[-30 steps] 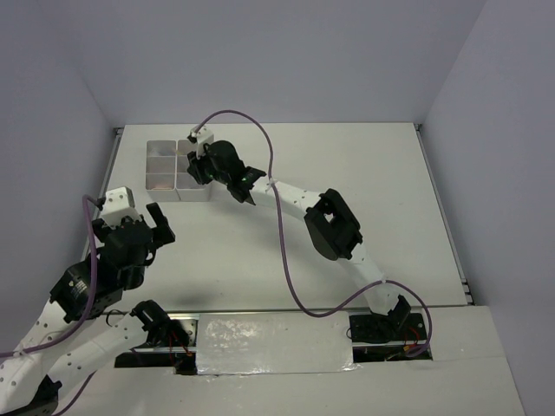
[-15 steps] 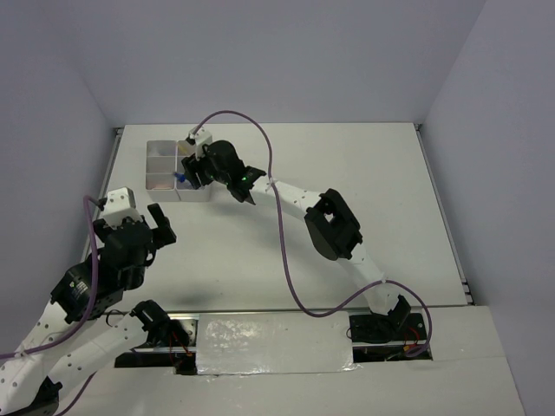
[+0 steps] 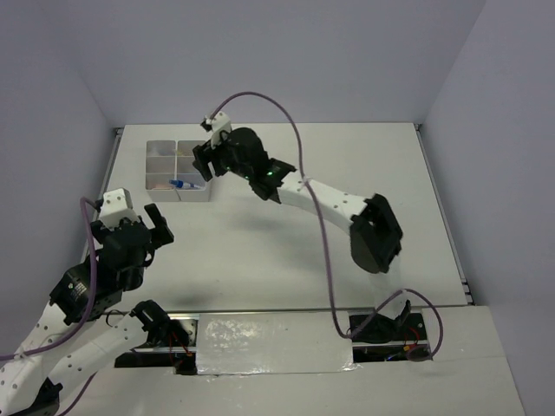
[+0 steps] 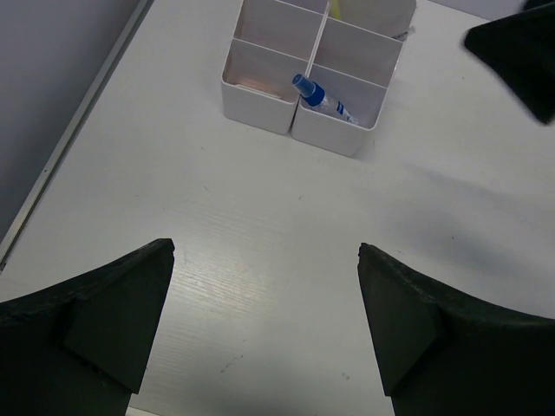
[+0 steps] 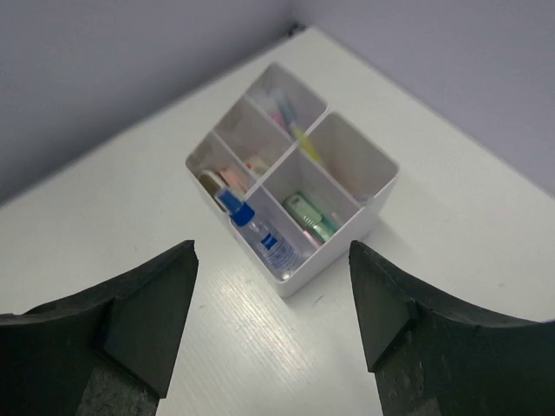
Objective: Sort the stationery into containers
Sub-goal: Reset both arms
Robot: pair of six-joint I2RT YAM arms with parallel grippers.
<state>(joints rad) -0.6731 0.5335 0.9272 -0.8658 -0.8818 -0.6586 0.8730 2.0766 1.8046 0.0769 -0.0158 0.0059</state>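
Finding 1, landmark. The container box, a whitish block of six compartments, stands on the white table. All positions below are given from it.

Finding 2, right gripper. It hangs above the box, over the edge that faces the middle of the table. My jaws are spread wide and nothing sits between them. In the right wrist view, both dark fingers frame the box from above and touch nothing.

Finding 3, left gripper. It hovers over bare table on the near side of the box, well apart from it. My jaws are released at full spread and hold nothing.

Finding 4, stationery. A clear pen with a blue cap lies tilted in a near compartment of the box. Its cap rests on the divider shared with the other near compartment. A green capped stick lies in the compartment beside it. Thin pink and yellow pens lean in a far compartment. Pinkish pieces lie in another; their kind cannot be told.
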